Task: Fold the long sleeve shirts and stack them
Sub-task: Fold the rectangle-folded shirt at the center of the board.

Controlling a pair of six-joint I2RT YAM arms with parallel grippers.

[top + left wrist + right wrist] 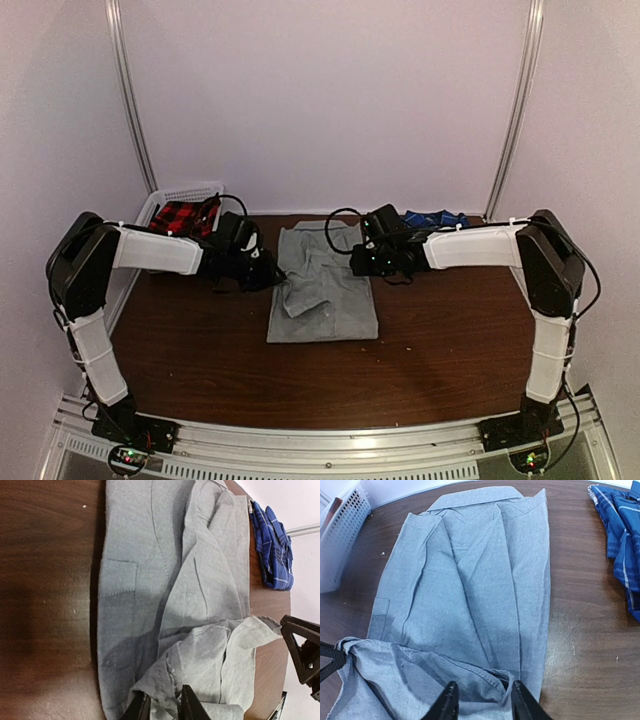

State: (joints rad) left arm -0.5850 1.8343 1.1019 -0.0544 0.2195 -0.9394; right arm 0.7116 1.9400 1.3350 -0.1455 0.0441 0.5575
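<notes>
The light grey shirt [325, 300] [135, 580] [470, 580] lies mid-table, collar toward the back wall, one end folded up over itself. My left gripper [272, 277] [165, 707] is at its left edge, fingers close together with a raised bunch of grey fabric pinched between them. My right gripper [358, 262] [484, 700] is at the right edge. Its fingers stand apart, with the stitched hem lying loosely between them. The blue plaid shirt [432, 217] [272, 550] [622, 540] lies crumpled at the back right, behind the right arm.
A white slatted basket [165, 198] [340, 535] sits at the back left corner holding a red plaid cloth [180, 217]. Brown tabletop [200, 360] shows in front of the grey shirt and on both sides. White walls close in the back and sides.
</notes>
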